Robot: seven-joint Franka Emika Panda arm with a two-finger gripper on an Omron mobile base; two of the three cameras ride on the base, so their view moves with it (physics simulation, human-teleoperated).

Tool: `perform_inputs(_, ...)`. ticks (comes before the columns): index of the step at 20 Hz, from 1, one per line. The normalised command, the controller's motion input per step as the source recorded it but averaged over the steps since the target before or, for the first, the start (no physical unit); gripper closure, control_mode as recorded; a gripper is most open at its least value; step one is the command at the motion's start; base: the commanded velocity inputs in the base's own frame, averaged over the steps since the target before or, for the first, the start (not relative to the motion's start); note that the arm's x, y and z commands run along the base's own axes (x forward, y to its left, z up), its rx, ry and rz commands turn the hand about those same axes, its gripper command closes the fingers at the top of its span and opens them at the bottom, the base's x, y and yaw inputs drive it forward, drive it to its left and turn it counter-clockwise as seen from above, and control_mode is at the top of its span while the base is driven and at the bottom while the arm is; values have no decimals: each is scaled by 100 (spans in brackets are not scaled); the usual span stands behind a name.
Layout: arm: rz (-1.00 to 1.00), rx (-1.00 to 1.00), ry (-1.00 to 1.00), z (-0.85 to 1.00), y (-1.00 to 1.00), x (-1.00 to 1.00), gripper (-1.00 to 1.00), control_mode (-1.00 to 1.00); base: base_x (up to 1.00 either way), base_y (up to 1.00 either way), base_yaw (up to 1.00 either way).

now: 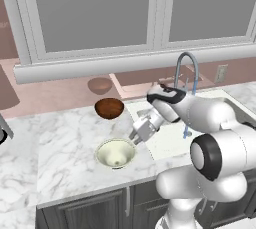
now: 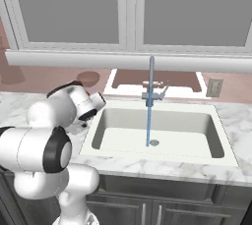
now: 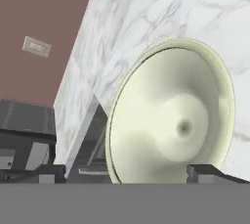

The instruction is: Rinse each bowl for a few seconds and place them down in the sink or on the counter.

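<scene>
Left base view shows the gripper [image 1: 136, 138] just above the cream bowl [image 1: 115, 153], fingers apart and gripping nothing. That bowl sits upright on the counter [image 1: 65, 148], left of the sink [image 2: 157, 130], likely set down after rinsing. Farther back rests the brown bowl [image 1: 109, 108]; water runs from the faucet [image 1: 186, 70].

Glossy brown bowl [image 1: 109, 108], smooth cream bowl [image 1: 115, 153], veined marble counter [image 1: 65, 148].
</scene>
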Motion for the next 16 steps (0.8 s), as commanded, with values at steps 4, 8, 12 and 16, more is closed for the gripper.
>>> perform_inputs(4,0,1,0,57,0,-5,-100,-100,0,0,0)
perform_inputs(8,0,0,0,74,0,-4,-100,-100,0,0,0)
perform_inputs(12,0,0,0,88,0,-6,-100,-100,0,0,0)
perform_inputs(16,0,0,0,86,-2,-10,-100,-100,0,0,0)
